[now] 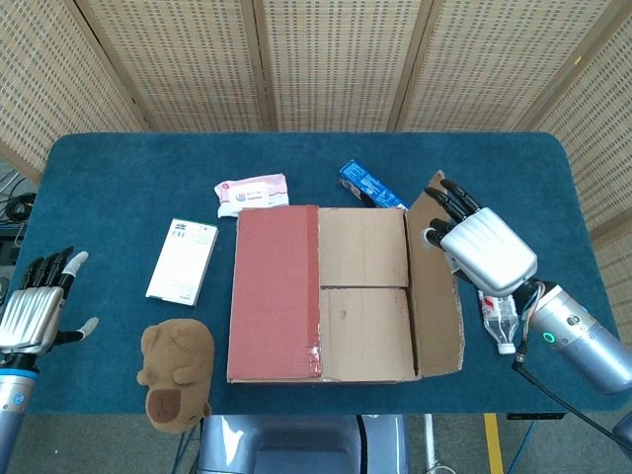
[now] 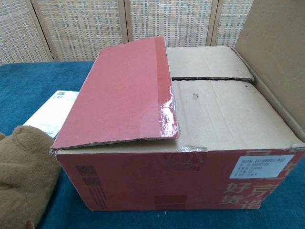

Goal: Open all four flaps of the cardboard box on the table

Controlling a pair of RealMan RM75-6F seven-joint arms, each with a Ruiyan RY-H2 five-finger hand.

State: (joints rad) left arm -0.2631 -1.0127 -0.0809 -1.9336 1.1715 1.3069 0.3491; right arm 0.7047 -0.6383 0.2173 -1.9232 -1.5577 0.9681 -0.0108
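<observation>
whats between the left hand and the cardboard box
In the head view, a white packet and a brown plush toy lie between the left hand and the cardboard box.

Red-printed brown cardboard box (image 2: 190, 143): matt, glossy tape strip. Blue table cloth (image 1: 128, 188): matt. Brown plush toy (image 1: 178, 373): fuzzy.

We get head view steep from above, whole table (image 1: 118, 168). Chest view low, close, looking down on cardboard box (image 2: 190, 143); both share box.

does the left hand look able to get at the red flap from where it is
Probably yes. The left hand is open at the table's left edge; only the white packet and plush toy lie low before the red flap.
</observation>
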